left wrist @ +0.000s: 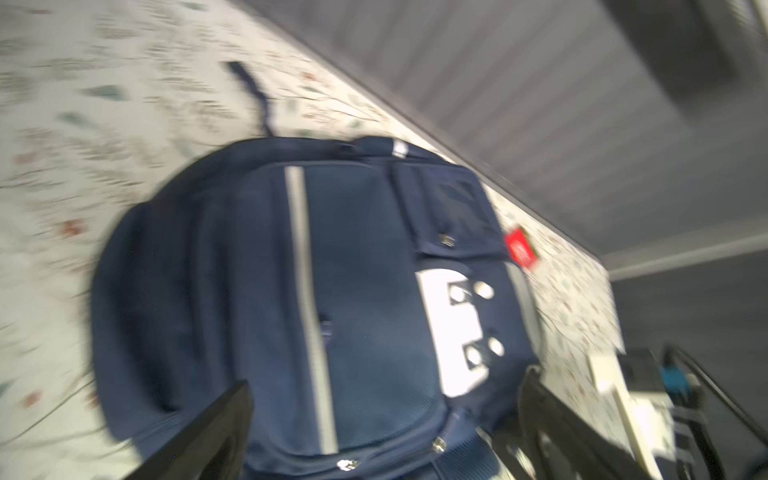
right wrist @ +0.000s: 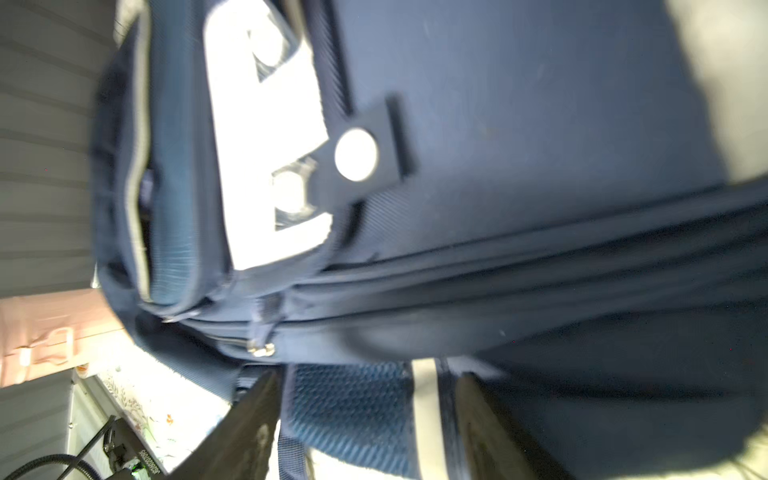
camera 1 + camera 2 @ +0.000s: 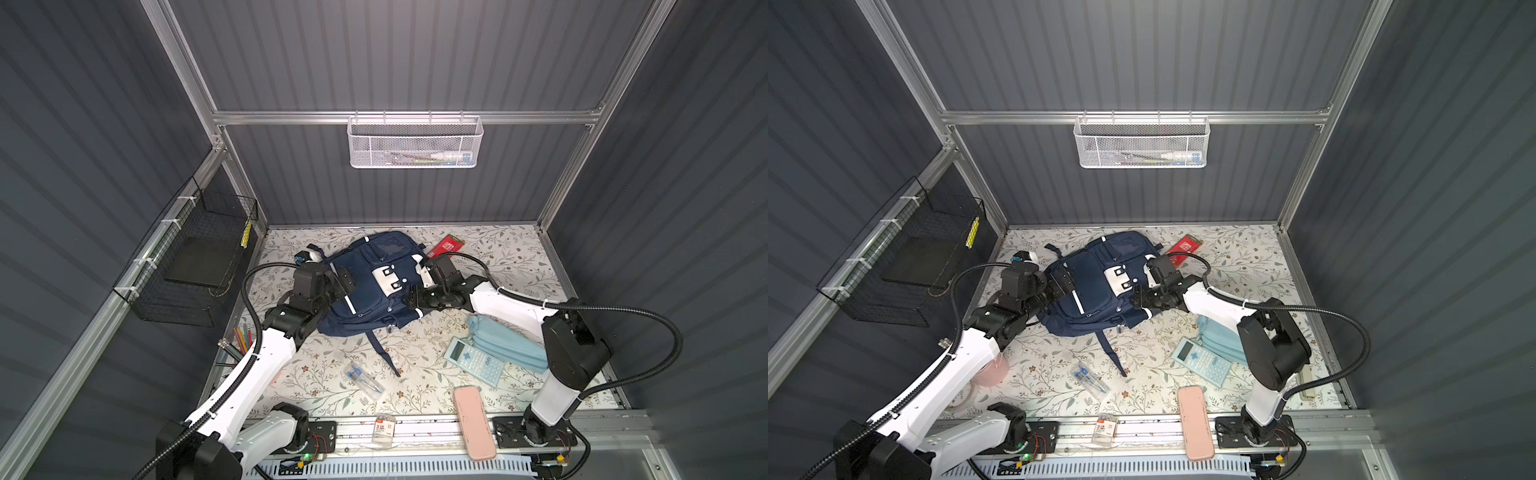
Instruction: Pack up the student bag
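The student bag (image 3: 374, 286) (image 3: 1096, 291) is a navy-blue backpack with white stripes and a white front patch. It lies flat at the back of the floral table, front side up. My left gripper (image 3: 341, 279) (image 3: 1065, 283) is open at the bag's left edge, and its dark fingers frame the striped front panel (image 1: 365, 291) in the blurred left wrist view. My right gripper (image 3: 415, 300) (image 3: 1138, 302) is at the bag's right edge. Its jaws stand apart around the bag's blue mesh side panel (image 2: 353, 407), next to a white stripe. The bag's zips look closed.
A light-blue pouch (image 3: 507, 345), a calculator (image 3: 473, 361) and a pink case (image 3: 473, 422) lie at the front right. A pen packet (image 3: 365, 380) lies mid-front and a red packet (image 3: 446, 246) behind the bag. A black wire basket (image 3: 199, 266) hangs on the left wall. A white mesh basket (image 3: 415, 143) hangs at the back.
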Motion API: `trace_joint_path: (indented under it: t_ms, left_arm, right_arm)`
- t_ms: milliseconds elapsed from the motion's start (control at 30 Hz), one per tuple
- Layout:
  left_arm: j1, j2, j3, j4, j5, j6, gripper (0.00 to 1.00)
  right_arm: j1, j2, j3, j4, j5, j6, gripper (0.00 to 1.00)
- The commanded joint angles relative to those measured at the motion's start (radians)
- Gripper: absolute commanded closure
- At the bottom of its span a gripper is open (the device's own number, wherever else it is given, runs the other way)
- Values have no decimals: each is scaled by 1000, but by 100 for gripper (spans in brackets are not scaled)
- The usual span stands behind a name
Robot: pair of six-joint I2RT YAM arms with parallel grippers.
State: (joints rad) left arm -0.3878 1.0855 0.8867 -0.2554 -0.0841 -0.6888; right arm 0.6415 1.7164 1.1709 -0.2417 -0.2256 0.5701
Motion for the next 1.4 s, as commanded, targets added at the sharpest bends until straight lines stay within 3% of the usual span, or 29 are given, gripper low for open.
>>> trace_joint_path:
  t_ms: [0, 33, 100, 133, 200, 300, 600, 633, 667, 700, 867, 1100, 1233, 1367]
  left_arm:
    - [-23, 88, 48, 97, 250, 171, 5]
    - [-56, 132, 84, 74, 253, 211, 10]
    - [-155, 187, 125, 30, 136, 280, 12]
    - [-199, 209, 132, 33, 92, 299, 18]
    - [-228, 243, 123, 66, 87, 280, 26]
    - [-249, 290, 92, 129, 70, 286, 47]
    - [-298, 403, 47, 177, -68, 269, 45]
    - [-310, 400, 35, 179, -98, 260, 46]
    - [-328, 391, 17, 184, -136, 251, 56]
    - [-341, 382, -3, 195, -156, 234, 59]
    - [-367, 417, -23, 234, -216, 211, 55]
    - [-368, 509, 16, 273, -196, 245, 55]
    - [-376, 532, 31, 239, -277, 232, 56]
    - [-390, 575, 53, 243, -296, 251, 68]
  right_arm:
    - [-30, -38, 19, -14, 30, 27, 27]
    - [-46, -33, 19, -11, 22, 48, 27]
    - [-69, -20, 22, -7, 23, 73, 27]
    - [-77, -10, 25, -7, 23, 81, 27]
    - [-87, 10, 32, -4, 29, 90, 27]
    - [-95, 46, 35, 20, 0, 95, 27]
    - [-102, 95, -14, 101, -60, 121, 29]
    - [-102, 96, -16, 103, -62, 122, 29]
    - [-102, 97, -18, 105, -63, 121, 29]
    - [-102, 96, -21, 108, -64, 122, 29]
    - [-103, 108, -24, 118, -75, 113, 29]
    - [-106, 122, -28, 111, -91, 114, 29]
    - [-106, 127, -39, 135, -100, 133, 29]
    - [-106, 133, -48, 147, -133, 140, 29]
